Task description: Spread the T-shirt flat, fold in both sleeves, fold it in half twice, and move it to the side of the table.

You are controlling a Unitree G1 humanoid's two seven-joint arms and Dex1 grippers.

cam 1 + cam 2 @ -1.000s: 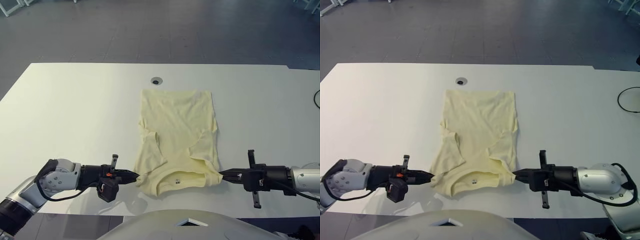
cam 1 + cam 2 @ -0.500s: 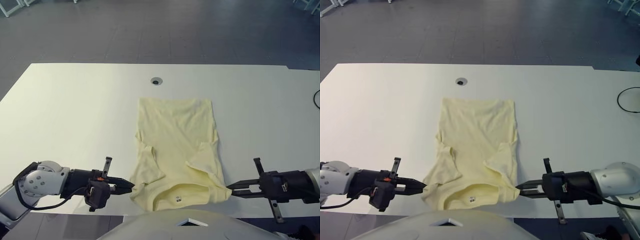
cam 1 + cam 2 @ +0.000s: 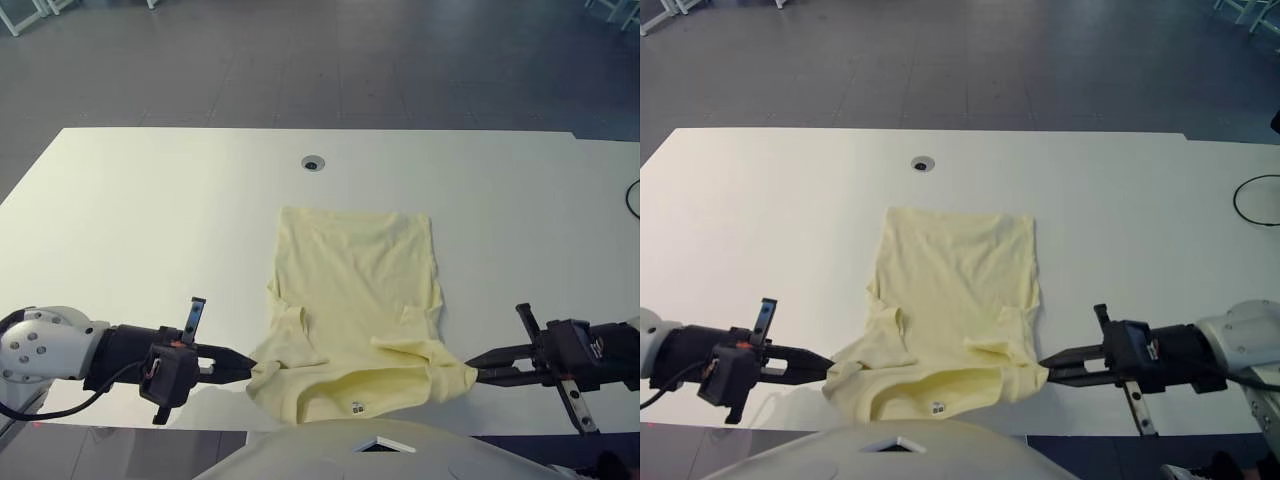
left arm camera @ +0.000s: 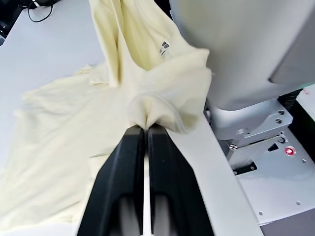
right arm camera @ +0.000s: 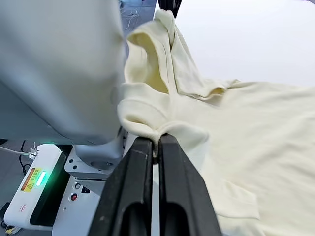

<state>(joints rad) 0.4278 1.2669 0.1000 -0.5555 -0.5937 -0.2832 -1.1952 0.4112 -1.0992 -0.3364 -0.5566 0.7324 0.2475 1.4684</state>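
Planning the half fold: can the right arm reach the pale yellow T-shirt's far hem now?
Probably not: the right gripper is shut on the near corner of the pale yellow T-shirt. The far hem lies uncovered on the white table, free once it lets go.

Setting: robot lab or test hall. Evidence: large white table (image 3: 150, 220) with cable grommet (image 3: 313, 162), bare grey floor (image 3: 300, 60), black cable loop (image 3: 1236, 200), equipment box (image 5: 34, 183) with lit green indicator
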